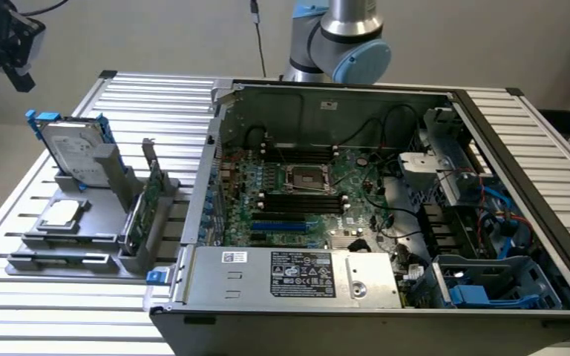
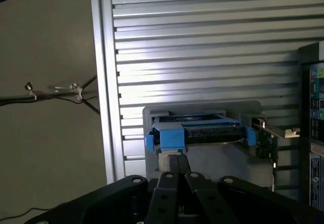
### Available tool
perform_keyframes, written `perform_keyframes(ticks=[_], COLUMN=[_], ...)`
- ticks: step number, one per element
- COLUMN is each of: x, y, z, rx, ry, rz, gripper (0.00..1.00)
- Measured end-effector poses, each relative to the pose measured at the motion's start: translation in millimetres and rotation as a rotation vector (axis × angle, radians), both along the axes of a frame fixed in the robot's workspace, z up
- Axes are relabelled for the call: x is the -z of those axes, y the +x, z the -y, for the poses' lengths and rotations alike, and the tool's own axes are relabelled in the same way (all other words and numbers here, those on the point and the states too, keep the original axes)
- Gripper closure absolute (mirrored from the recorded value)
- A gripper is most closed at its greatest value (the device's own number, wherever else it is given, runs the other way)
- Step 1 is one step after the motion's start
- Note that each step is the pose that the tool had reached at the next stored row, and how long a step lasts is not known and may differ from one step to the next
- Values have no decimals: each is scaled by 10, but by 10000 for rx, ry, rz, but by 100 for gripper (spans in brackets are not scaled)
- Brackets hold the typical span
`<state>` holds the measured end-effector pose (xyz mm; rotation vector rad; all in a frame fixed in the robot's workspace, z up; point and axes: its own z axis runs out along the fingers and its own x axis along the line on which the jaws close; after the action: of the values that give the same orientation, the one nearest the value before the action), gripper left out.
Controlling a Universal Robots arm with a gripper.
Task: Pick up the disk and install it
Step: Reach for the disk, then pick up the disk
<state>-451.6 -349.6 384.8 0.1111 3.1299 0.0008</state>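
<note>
The pincer hangs in the air above the disk, its two black fingers pressed together on nothing. The disk stands on edge in a grey rack, blue frame uppermost, well clear of the pincer. Next to the disk on the same rack are a square processor chip lying flat and a green card set upright. The rack sits on a worktop of ribbed silver slats. To the exterior view's right of the disk, an open computer case shows its motherboard. Past the worktop's edge by the disk lies a dull brown floor crossed by thin cables, and a pale wall stands behind. The arm, grey with a blue joint, rises behind the case.
</note>
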Motion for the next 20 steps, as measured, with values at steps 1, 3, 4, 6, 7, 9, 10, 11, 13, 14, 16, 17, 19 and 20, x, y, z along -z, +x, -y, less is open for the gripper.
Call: perform_keyframes(ticks=[1, 3, 4, 6, 7, 9, 10, 11, 13, 14, 16, 17, 19, 20], x=[0, 1, 0, 0, 0, 0, 0, 0, -6, -8, -8, -7, -7, -6], y=[0, 0, 0, 0, 0, 0, 0, 0, 1, 0, 0, 0, 0, 0], z=[0, 0, 0, 0, 0, 0, -1, -1, -2, -1, -2, -2, -3, -3], rx=[-1, 0, -1, -1, 0, -1, -1, 0, -1, -8, -119, -273, -631, -810], ry=[0, 0, 0, 0, 0, 0, 0, 0, -8, -13, -14, -14, -15, -15], rz=[0, 1, 1, 0, 1, 0, 1, 1, -20, -30, -34, -35, -35, -36], gripper=[89, 89, 89, 89, 89, 89, 89, 89, 89, 89, 89, 89, 89, 89])
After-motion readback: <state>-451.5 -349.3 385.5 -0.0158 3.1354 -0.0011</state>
